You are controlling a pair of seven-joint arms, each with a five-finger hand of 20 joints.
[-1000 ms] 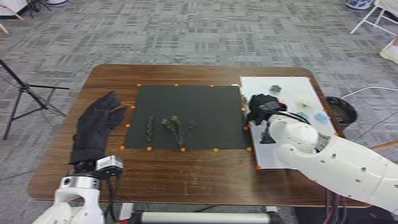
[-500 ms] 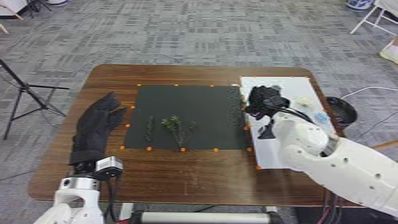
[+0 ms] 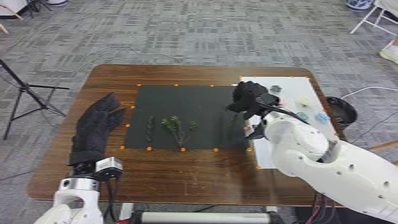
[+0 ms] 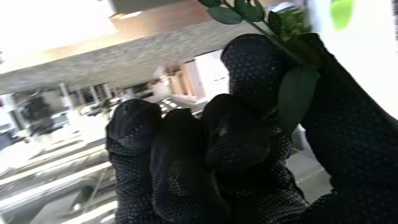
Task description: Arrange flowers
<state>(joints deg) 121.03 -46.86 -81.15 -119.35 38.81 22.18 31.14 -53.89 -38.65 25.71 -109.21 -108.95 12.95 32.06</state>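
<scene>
"What is the largest thing in front of you?"

"It is the brown worktop (image 3: 178, 185). On it lies a dark mat (image 3: 182, 100), and along the right edge of the worktop there is a white board (image 3: 277, 160)."

"And your hands?"

"My left hand (image 3: 93, 127) is near the left edge of the worktop. Its fingers are relaxed and rather straight, and they point away from me and slightly to the right. My right hand (image 3: 250, 97) is above the right edge of the mat, close to the far right corner of this mat."

"Do its fingers hold something?"

"Yes. In the right wrist view I see them pinch a green stem with leaves (image 4: 298, 97) against the thumb. One long leaf lies between them, and some rounder leaves stand beyond the fingertips."

"What else is on the mat?"

"A leafy sprig (image 3: 174, 122) lies with its lower end near the near edge. Just beside it, nearer to the left edge, is a thin dark sprig (image 3: 149, 129)."

"And the smallest things?"

"On the board, a grey-green piece (image 3: 275, 89) is near the far edge, and a pale blue piece (image 3: 322, 118) is near the right edge. What they are, I cannot tell."
</scene>
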